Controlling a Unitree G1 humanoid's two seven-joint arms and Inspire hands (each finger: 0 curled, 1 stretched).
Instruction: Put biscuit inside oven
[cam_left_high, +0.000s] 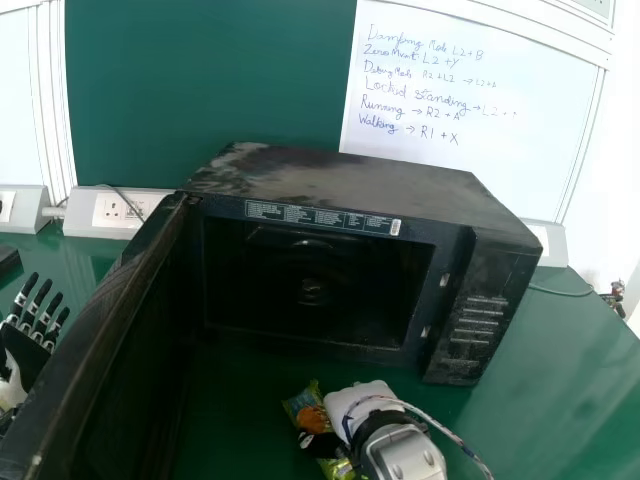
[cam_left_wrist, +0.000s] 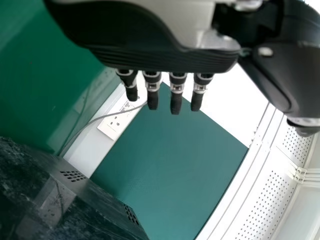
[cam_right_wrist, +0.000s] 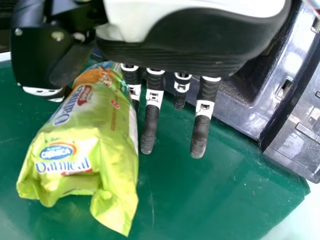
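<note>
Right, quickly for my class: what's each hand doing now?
Left hand: open, fingers extended.
Right hand: open, extended fingers right beside the biscuit packet; whether they touch it, I can't tell.

A lab, it seems from where I stand, handwritten notes (cam_left_high: 415, 88) on a white panel (cam_left_high: 530, 170), power sockets (cam_left_high: 118, 210) behind the green table (cam_left_high: 570, 350), a robot's left hand (cam_left_high: 25, 353)

Bright lime green on the biscuit packet (cam_right_wrist: 115, 165), with blue lettering and patches of white, orange and red. Black on the oven (cam_left_high: 330, 185), with cloudy grey mottling across the top and pale print on a dark label strip (cam_left_high: 320, 217). Black and white on the right hand (cam_left_high: 360, 405) and left hand (cam_left_high: 22, 352), with pale banding. Deep green on the table (cam_left_high: 560, 340) and wall board (cam_left_high: 200, 80); blue handwriting over the white board (cam_left_high: 460, 170).
</note>
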